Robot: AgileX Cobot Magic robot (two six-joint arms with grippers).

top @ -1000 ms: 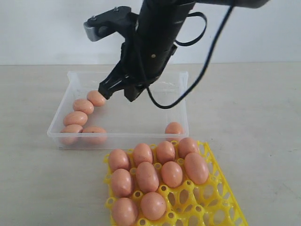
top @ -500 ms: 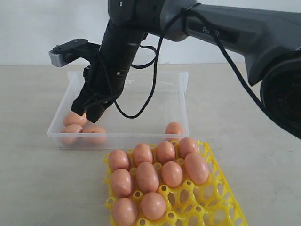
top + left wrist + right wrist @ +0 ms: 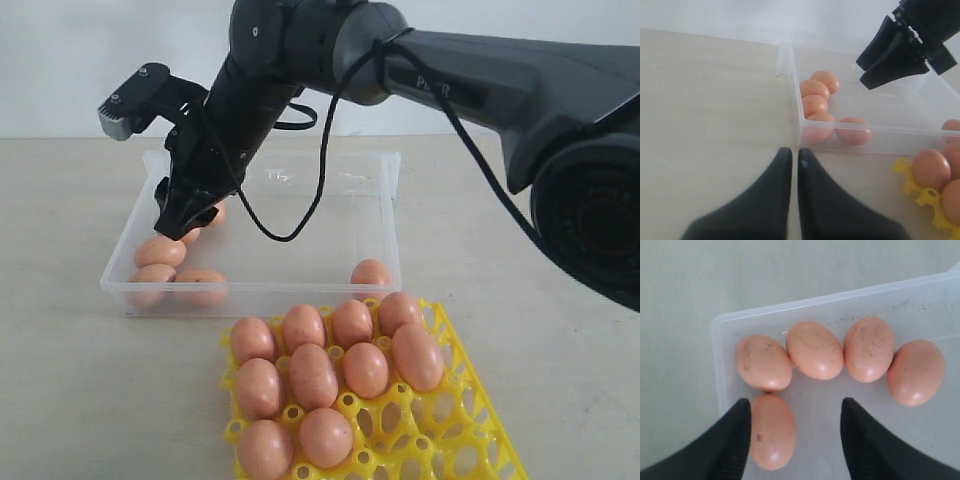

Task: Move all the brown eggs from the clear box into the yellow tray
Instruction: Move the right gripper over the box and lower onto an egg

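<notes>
Beige table (image 3: 80, 400) | right gripper (image 3: 795, 407) spread above brown eggs (image 3: 815, 350) | in clear box (image 3: 720, 340)

bare floor through the middle and right of the clear box (image 3: 388, 200), broken only by a lone brown egg (image 3: 370, 272) at the near right corner. tight in the near left corner: five brown eggs (image 3: 815, 350) packed together, the spread right gripper (image 3: 183, 222) and its slanting arm (image 3: 480, 90) overhead. hemmed at the near wall by the yellow tray (image 3: 470, 440), its left and back cups egg-filled, near right cups open.
</notes>
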